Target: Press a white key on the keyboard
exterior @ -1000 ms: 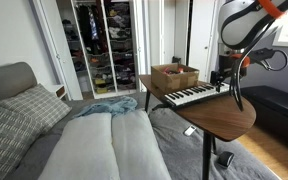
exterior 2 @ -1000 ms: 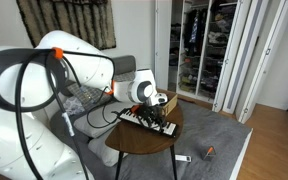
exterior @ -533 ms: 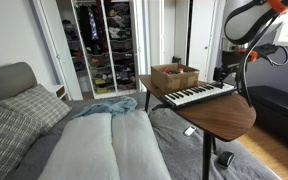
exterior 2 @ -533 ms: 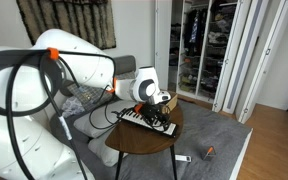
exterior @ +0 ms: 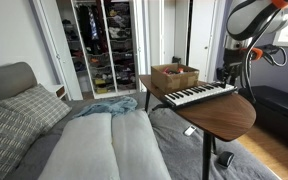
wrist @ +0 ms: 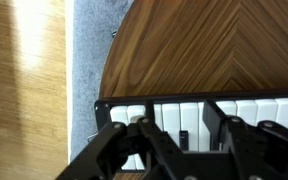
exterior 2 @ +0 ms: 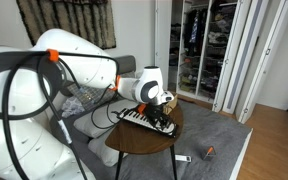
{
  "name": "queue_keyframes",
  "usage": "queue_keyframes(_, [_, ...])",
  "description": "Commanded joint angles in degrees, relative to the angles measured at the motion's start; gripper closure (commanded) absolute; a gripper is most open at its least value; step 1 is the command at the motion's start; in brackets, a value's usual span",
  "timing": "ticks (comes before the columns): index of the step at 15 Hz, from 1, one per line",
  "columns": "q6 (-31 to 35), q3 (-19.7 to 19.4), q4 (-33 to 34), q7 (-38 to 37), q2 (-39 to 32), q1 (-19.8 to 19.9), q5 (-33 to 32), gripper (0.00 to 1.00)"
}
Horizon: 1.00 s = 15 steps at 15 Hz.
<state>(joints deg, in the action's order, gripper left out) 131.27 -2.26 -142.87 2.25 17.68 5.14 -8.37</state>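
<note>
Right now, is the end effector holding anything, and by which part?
Nothing is held. In the wrist view the end effector is open, its fingers apart above the keyboard, with white keys and a black key showing between them.

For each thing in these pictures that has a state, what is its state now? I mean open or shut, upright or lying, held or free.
keyboard, lying flat on the table, not held.
cardboard box, upright, top open.
closet, doors open, clothes visible inside.
gripper, over the white keys; partly open.
</note>
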Motion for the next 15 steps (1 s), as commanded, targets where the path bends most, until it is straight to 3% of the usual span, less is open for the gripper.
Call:
queue_keyframes(1, [2.47, -1.77, 0.07, 4.09, -0.09, -1.37, 3.03, 0.77])
queue_keyframes(4, [4.51, -2.03, 0.08, 5.75, -0.71, -1.69, 3.82, 0.97])
queue_keyframes(5, [4.94, -2.01, 0.16, 6.03, -1.02, -1.76, 3.92, 0.99])
queue_keyframes(15, [5.16, -2.15, 0.25, 8.69, -2.29, -2.28, 5.69, 1.0])
